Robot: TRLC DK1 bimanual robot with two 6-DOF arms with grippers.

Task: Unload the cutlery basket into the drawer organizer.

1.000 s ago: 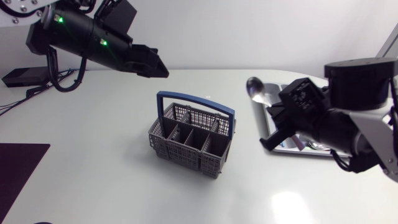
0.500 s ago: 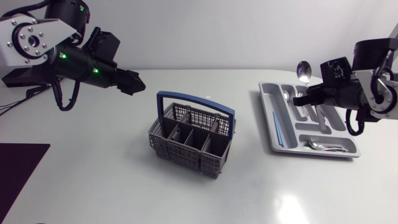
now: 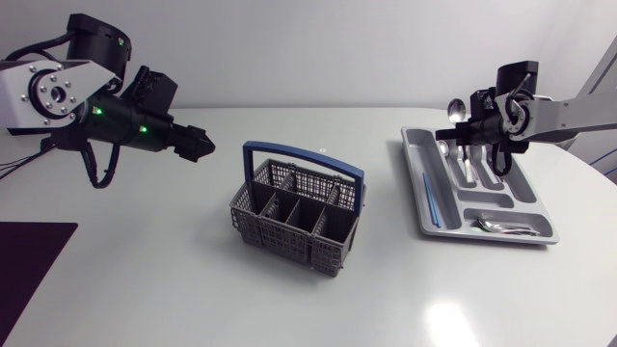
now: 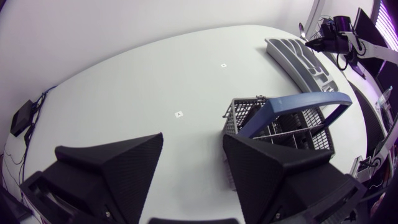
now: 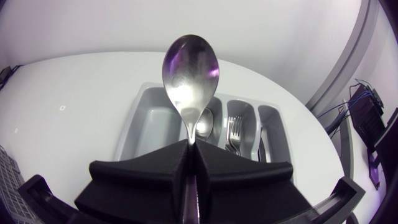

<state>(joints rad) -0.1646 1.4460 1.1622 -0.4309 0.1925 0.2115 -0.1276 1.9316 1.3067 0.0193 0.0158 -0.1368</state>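
basket (image 3: 285, 234): nearest me, mid-table, blue handle up. I see no cutlery sticking out of its cells, so I judge the unloading is nearly done.
organizer (image 3: 421, 224): at 3 o'clock from the basket, long axis running 6 to 12. There is a cutlery pile (image 3: 501, 226) in the cross slot at its 6 o'clock end.
right gripper (image 5: 191, 152): fingers clamped on the spoon (image 5: 189, 74) handle. Bowl sticks out ahead of the fingertips, over the organizer's 12 o'clock end.
step: dropping this spoon into the spoon slot.
target slot: the one with a lying spoon (image 5: 204, 121), dead ahead of the held one. The forks (image 5: 233, 130) are in the slot beside it, so I must not drift there.
how: I line the handle up with the slot's 6–12 run and pitch the wrist until the spoon lies close to flat. Then I go low between the dividers and only then part the fingers.
risk: letting go high or skewed means the bowl hits a divider and bounces into the forks.
left gripper (image 4: 193, 147): far side, 10 o'clock from the basket. Fingers apart, nothing between, off the table. I leave it parked.
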